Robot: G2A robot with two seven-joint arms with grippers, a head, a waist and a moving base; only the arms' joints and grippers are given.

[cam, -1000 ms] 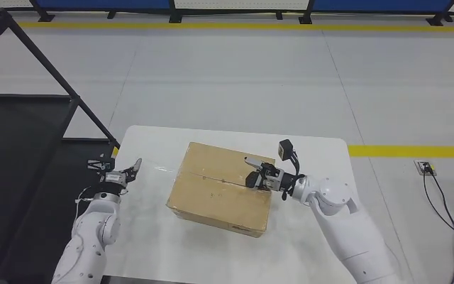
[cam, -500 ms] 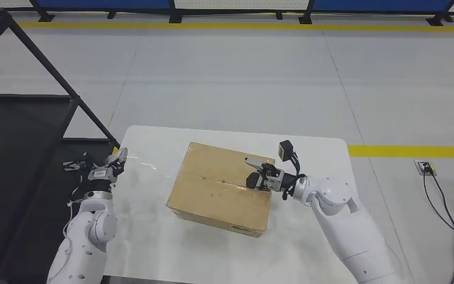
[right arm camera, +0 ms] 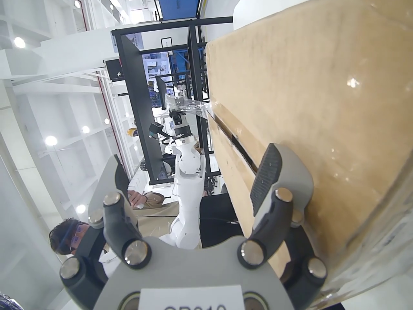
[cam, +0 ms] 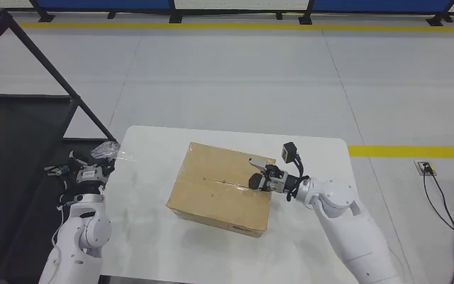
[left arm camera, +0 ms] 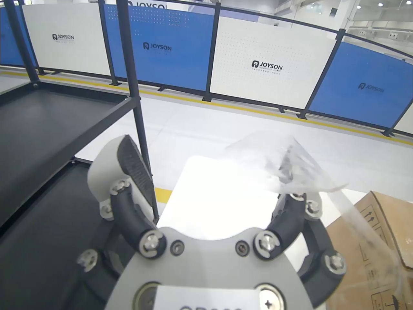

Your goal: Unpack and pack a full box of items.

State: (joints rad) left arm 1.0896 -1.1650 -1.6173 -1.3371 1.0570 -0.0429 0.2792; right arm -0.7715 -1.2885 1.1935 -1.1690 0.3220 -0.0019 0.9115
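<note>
While the left tool (left arm camera: 209, 162) hangs over the left edge of the surface (cam: 312, 153), its fingers are spread wide and clamp nothing. A crumpled strip of clear tape (left arm camera: 284, 162) clings to the tip of one finger, and the opposite finger pad (left arm camera: 132, 162) is bare. From that tip the strip trails toward the cardboard box (cam: 220, 188). Whether its far end adheres to the box cannot be determined.

The cardboard box sits near the middle of the surface, turned slightly askew. Both top flaps are down, and a narrow dark gap shows along the centre seam (right arm camera: 237, 141).

The right tool (cam: 257, 175) is positioned at the right end of the box top, over the seam. Its fingers are apart and hold nothing. One finger lies against the top of the cardboard, beside the gap.

A black metal rack (left arm camera: 48, 124) stands just beside the surface, on the left tool's side.
</note>
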